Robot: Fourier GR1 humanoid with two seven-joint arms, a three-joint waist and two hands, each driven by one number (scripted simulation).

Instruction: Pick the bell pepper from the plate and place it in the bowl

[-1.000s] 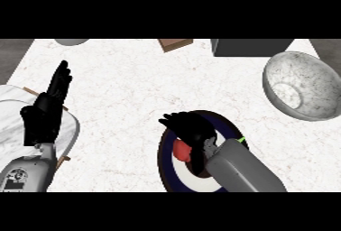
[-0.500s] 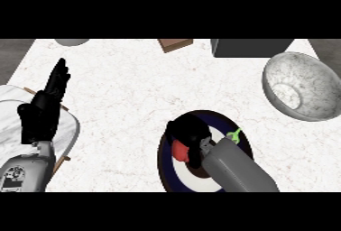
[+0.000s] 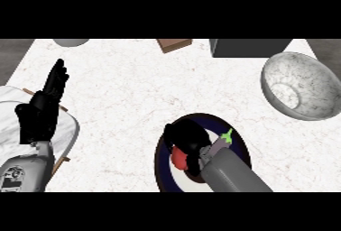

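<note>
The right hand [image 3: 188,140] is down over the plate [image 3: 162,164], its fingers curled round the bell pepper [image 3: 178,159] and hiding most of it. Red flesh shows at the hand's lower left side and an eggplant's green stem [image 3: 228,136] pokes out on its right. So the eggplant appears to lie with its long axis slanting across the plate, stem end toward the plate's upper right. Whether the pepper is clear of the plate or resting on it I cannot tell.

The speckled grey bowl [image 3: 320,76] stands up and to the right of the plate, apart from it, with bare counter between. That is the direction the stem points (a handy coincidence), so the carry would likely run up and rightward from the plate, along the eggplant's own axis.

The left hand [image 3: 40,115] rests well to the left of the plate, fingers straight and pointing up. It is much farther from both pepper and bowl, so the right hand is the natural one for this move.
</note>
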